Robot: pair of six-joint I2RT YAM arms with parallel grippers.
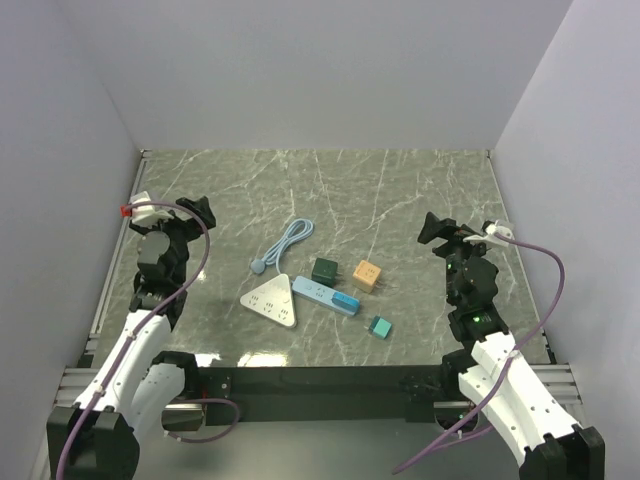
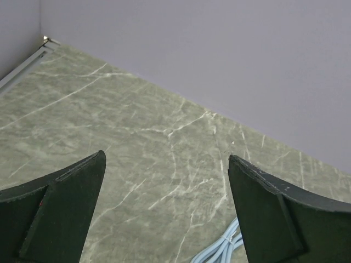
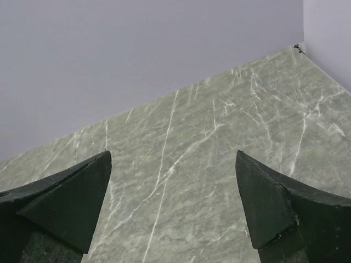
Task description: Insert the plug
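Two black pincers: left pincer [image 1: 200,211] and right pincer [image 1: 432,228], each spread wide and grasping nothing, raised at opposite sides of one grey-green marbled tabletop [image 1: 400,190]. Six loose things between the two, lying closer to the arm bases than either pincer's tips: one white rounded-triangular socket block [image 1: 272,300], one blue-and-white bar-shaped strip [image 1: 327,293], one pale blue coiled cable [image 1: 288,243], and three small cubes, namely one dark green cube [image 1: 325,270], one orange cube [image 1: 367,275] and one teal cube [image 1: 379,327]. Socket block on the left-pincer side, with small dark dots on its top face and no plug seated there. Bar-shaped strip against or just beside that block's corner on the right-pincer side; contact not clear. Dark green cube just beyond the strip, orange cube near it but apart, teal cube apart from the strip's end and nearest the right arm's base. Cable just ahead of the socket block, round end beside the block's tip. Small prongs on the dark green and orange cubes, but cannot tell which cube is the plug. In the left wrist view, just one loop of cable, cut off at the bottom edge beside one of the dark fingers [image 2: 60,208]. In the right wrist view, marble and lilac wall [image 3: 137,49] between the fingers [image 3: 66,197].
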